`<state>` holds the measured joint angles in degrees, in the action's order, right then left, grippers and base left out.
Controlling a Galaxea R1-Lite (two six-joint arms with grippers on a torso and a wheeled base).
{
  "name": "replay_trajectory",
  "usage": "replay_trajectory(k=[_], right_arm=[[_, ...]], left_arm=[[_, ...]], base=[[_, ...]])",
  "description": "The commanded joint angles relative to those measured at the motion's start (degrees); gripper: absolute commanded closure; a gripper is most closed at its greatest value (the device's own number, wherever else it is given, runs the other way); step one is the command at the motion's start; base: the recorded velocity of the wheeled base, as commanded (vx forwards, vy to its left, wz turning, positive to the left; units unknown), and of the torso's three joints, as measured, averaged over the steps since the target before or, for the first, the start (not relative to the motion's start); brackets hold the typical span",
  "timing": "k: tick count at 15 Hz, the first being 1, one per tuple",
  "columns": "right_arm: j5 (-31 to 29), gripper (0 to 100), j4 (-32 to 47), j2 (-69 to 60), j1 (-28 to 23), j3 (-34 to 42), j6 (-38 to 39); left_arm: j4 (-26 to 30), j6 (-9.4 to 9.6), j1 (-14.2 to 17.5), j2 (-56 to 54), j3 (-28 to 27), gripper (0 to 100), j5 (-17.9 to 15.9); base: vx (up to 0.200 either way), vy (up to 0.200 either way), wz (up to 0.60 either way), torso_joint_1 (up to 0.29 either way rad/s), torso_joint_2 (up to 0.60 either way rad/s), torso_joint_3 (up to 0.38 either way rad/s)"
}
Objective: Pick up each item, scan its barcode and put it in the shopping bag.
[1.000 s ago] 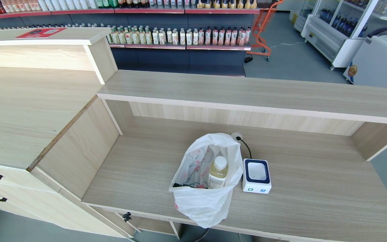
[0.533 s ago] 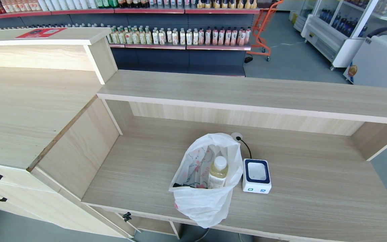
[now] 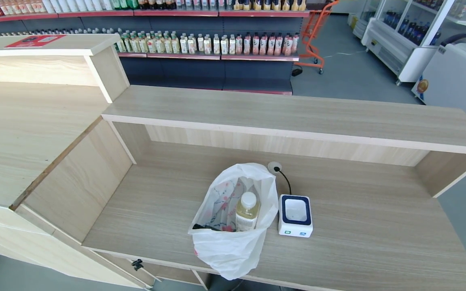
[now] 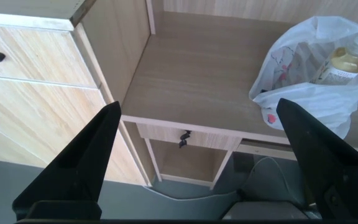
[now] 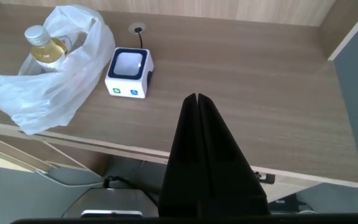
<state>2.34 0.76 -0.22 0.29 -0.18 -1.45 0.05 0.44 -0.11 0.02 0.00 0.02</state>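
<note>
**Since every item I can spot is already bagged, this looks like wrap-up: don't disturb the bag**

Where things sit:
- The shopping bag [image 3: 233,226] is on the tabletop [image 3: 378,226], mouth open and facing up. Its lower end drapes over the front edge.
- Inside it, the bottle [image 3: 247,210] stands upright, cap on, beside a patterned pack [image 3: 227,202]. There's something dark at the bag's near rim, can't tell what.
- The scanner [image 3: 295,215] is just beside the bag on the robot's right, window up. Its cable [image 3: 284,180] runs back to a hole in the tabletop.

Arms:
- Left gripper [image 4: 197,102]: jaws spread wide, nothing between them. It hangs off the front of the tabletop, on the side away from the scanner.
- Right gripper [image 5: 197,98]: jaws pressed together, empty. It's also off the front edge, on the scanner side.

My read is that pick, scan and bag are done for what's visible, so the step in hand is just finishing tidy.

How to do it well:
- Keep both arms low and out from the front edge. The overhanging plastic is the easiest thing to snag, and a tug could pull the bag forward or tip the bottle.
- Don't sweep across the scanner or hook its cable.
- If another item turns up, take it with the left arm, since its jaws are already apart. The right arm would have to open up first.
- Present the label flat over the scanner window, then lower the item into the bag mouth from above. Don't push in from the side, because the film is limp and will fold.
</note>
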Motion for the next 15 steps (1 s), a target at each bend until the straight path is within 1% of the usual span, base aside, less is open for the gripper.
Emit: replay_trajectory(k=[1, 5, 6, 8, 15], right_arm=[[0.0, 100, 0.0, 0.2, 0.1, 0.0, 0.0], [0.0, 100, 0.0, 0.2, 0.1, 0.0, -0.1], [0.0, 100, 0.0, 0.2, 0.1, 0.0, -0.1], [0.0, 100, 0.0, 0.2, 0.1, 0.0, -0.1], [0.0, 100, 0.0, 0.2, 0.1, 0.0, 0.0]], left_arm=[[0.0, 0.00, 0.1, 0.0, 0.0, 0, 0.0], [0.0, 0.09, 0.1, 0.0, 0.0, 0, 0.0], [0.0, 0.18, 0.1, 0.0, 0.0, 0, 0.0], [0.0, 0.09, 0.1, 0.0, 0.0, 0, 0.0], [0.0, -0.09, 0.1, 0.0, 0.0, 0, 0.0]], base=[[0.000, 0.000, 0.00, 0.000, 0.00, 0.000], [0.000, 0.000, 0.00, 0.000, 0.00, 0.000], [0.200, 0.000, 0.00, -0.002, 0.00, 0.007], [0.200, -0.200, 0.00, -0.010, -0.01, -0.002], [0.000, 0.000, 0.00, 0.000, 0.00, 0.000]])
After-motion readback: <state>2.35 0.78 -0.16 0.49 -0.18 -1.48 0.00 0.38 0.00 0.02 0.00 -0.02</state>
